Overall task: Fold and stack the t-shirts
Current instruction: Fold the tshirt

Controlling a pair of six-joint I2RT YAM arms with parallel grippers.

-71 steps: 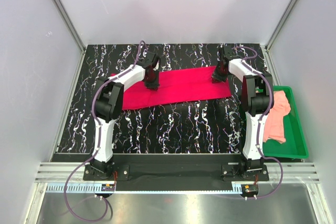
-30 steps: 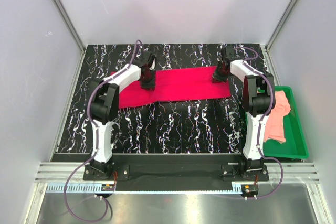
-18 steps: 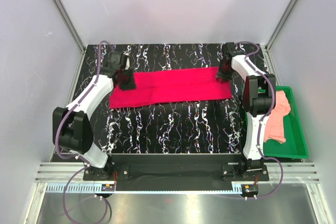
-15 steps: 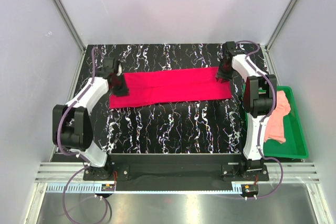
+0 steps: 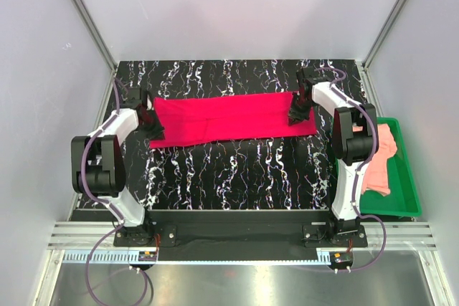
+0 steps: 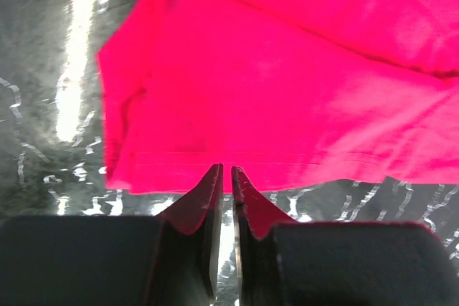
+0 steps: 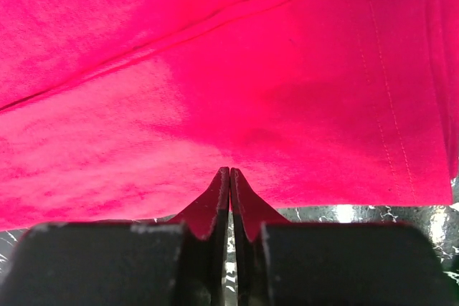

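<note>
Black marble-patterned table point(image 5: 237, 170) between pale grey walls point(image 5: 237, 12), red t-shirt point(image 5: 229, 116) spread flat across its far half, pink t-shirt point(image 5: 376, 163) heaped in green tray point(image 5: 410, 191) at right. Left gripper point(image 6: 224, 168) at a narrow slit by the shirt's left hem, hold unclear; right gripper point(image 7: 229, 171) shut and empty over the shirt, inward of the right hem.

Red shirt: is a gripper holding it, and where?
Right gripper looks shut and empty over the red t-shirt, inward of its right end's edge. Left gripper sits nearly shut at the left end's edge; a grip there cannot be told.
</note>
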